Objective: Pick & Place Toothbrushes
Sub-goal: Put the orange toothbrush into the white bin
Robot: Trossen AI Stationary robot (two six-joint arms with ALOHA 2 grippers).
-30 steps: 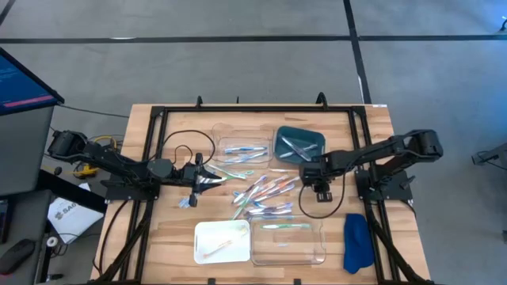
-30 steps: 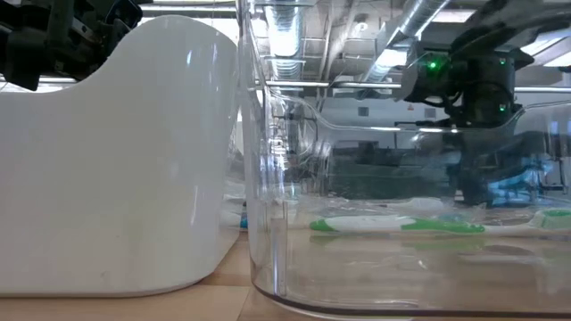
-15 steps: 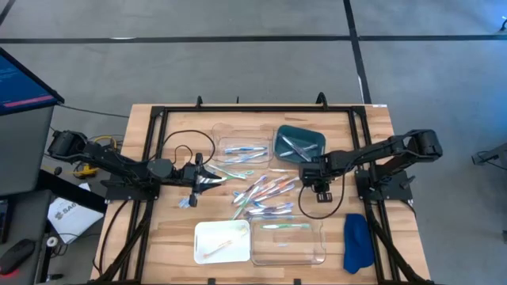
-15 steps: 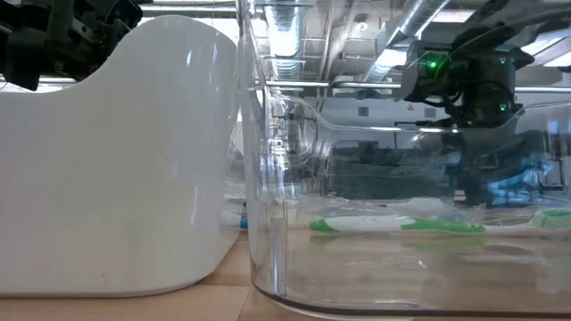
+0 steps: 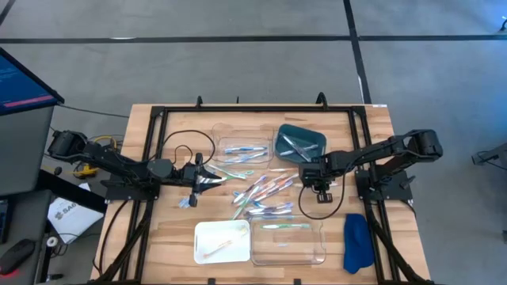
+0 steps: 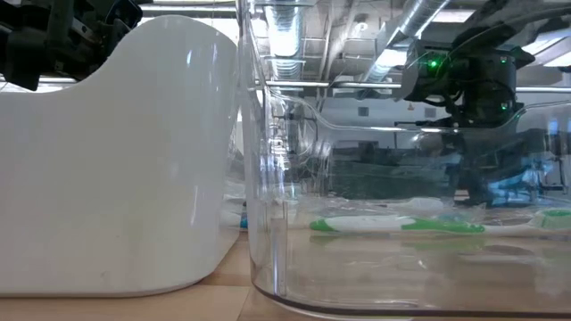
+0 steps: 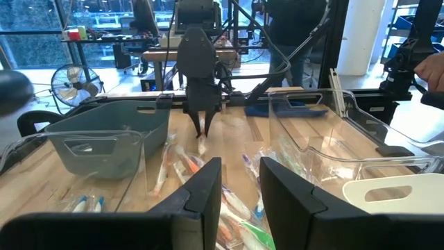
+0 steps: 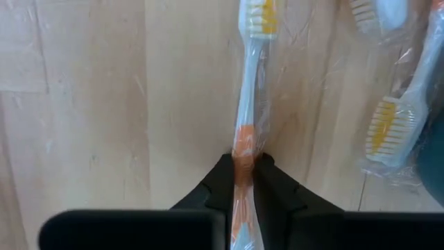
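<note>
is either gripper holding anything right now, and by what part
The right gripper is shut on a wrapped orange toothbrush, pinching its handle. The left gripper hangs open over the pile, holding nothing.

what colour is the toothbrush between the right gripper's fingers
Light blue handle with an orange grip section and yellow-white bristles: the toothbrush in the right gripper, clearest in the right wrist view.

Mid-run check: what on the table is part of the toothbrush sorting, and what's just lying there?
Job:
- loose toothbrushes mid-table
- orange-and-white toothbrush between the right gripper's fingers
- clear trays, teal tray, white tray
- left gripper, waiting by the pile

Lying about:
- blue cloth
</note>
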